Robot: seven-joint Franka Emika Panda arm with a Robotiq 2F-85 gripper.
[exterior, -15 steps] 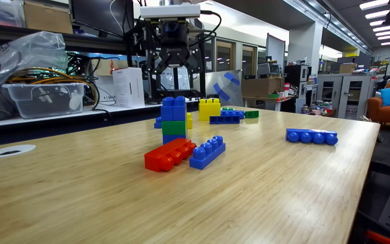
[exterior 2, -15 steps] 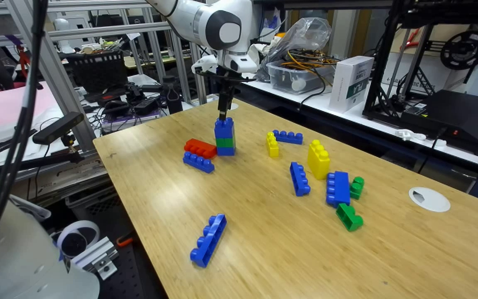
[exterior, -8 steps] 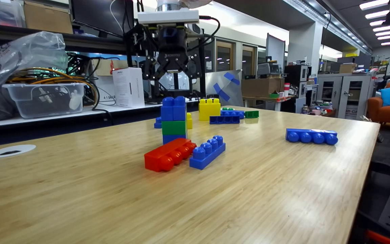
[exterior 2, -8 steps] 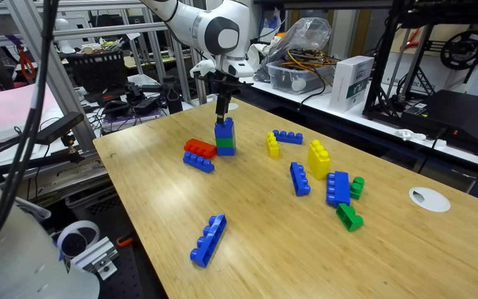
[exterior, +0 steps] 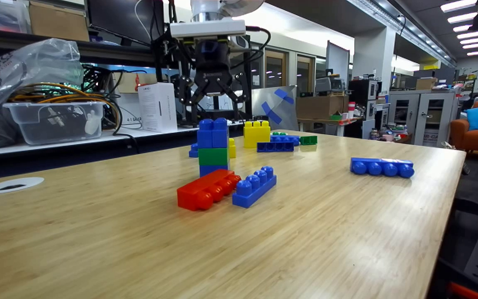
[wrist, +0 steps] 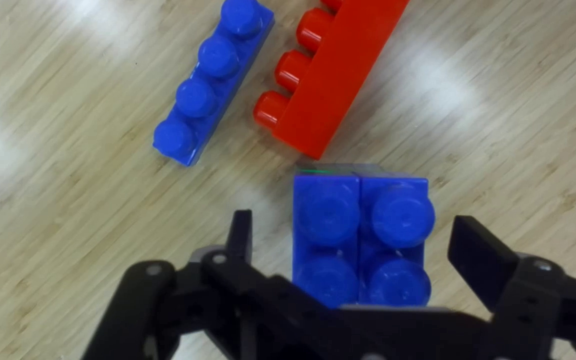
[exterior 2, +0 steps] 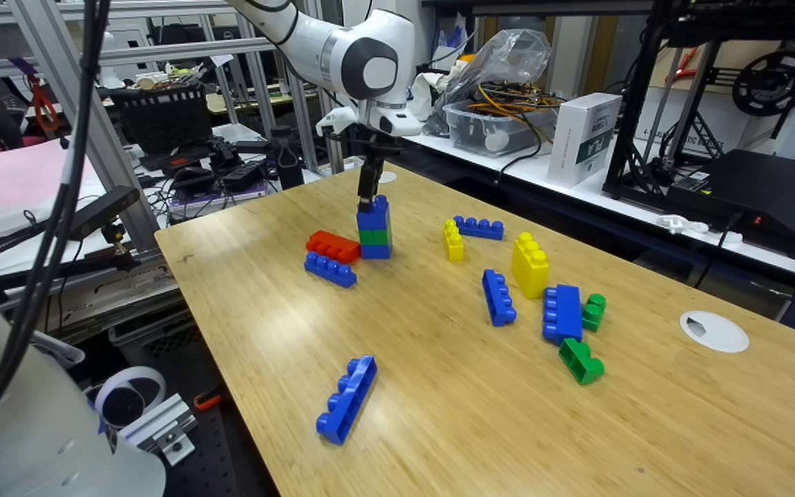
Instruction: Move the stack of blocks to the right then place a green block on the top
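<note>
The stack stands upright on the table, with blue blocks at the top and bottom and a green layer [exterior: 213, 157] between. It shows in both exterior views [exterior 2: 374, 236]. In the wrist view I see its blue top [wrist: 360, 235] from above, with studs. My gripper [exterior: 215, 115] is open and empty, pointing down over the stack's top; its fingertips also show in an exterior view [exterior 2: 366, 201]. In the wrist view its fingers lie on either side of the stack, apart from it. Loose green blocks [exterior 2: 582, 361] [exterior 2: 593, 312] lie beside a large blue block.
A red block [exterior 2: 333, 246] lies close to the stack, with a thin blue block [exterior 2: 330, 269] beside it. Yellow blocks [exterior 2: 530, 266] [exterior 2: 453, 240] and several blue blocks [exterior 2: 498, 297] [exterior 2: 347, 400] lie elsewhere on the table [exterior 2: 439, 386]. A shelf with a white box [exterior 2: 584, 138] stands beyond.
My gripper has come down toward the top of the stack and stays open. The stack and the loose blocks have not moved.
</note>
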